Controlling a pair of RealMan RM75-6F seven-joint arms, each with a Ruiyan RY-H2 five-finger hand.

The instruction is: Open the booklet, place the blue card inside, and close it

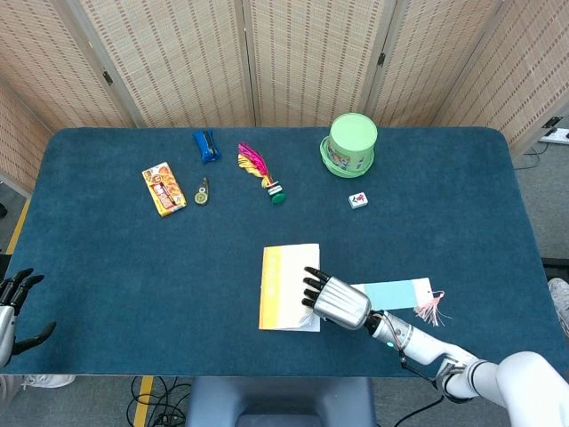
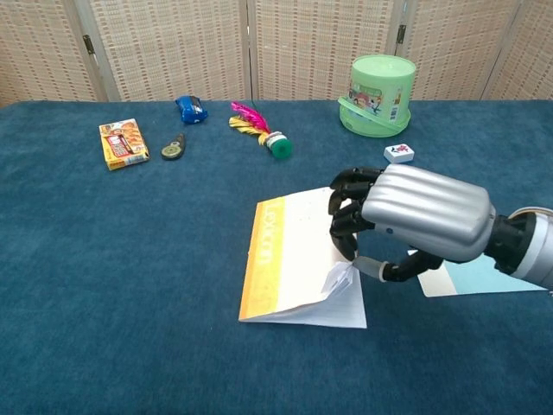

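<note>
The booklet (image 1: 283, 286) (image 2: 289, 259), white with a yellow-orange spine band, lies near the table's front edge. My right hand (image 1: 336, 301) (image 2: 415, 220) is at its right edge: fingers on top of the cover, thumb under its curled lower right corner, so the cover is pinched and raised off the page below. The blue card (image 1: 396, 294) (image 2: 484, 278), with a pink tassel (image 1: 433, 307), lies flat just right of the hand, partly hidden by my wrist in the chest view. My left hand (image 1: 13, 302) hangs open off the table's front left corner.
Along the back stand a green tub (image 1: 352, 142), a small white tile (image 1: 357, 201), a pink feathered shuttlecock (image 1: 258, 171), a blue packet (image 1: 206, 145), an orange box (image 1: 164, 188) and a small round tool (image 1: 203, 190). Folding screens close off the rear.
</note>
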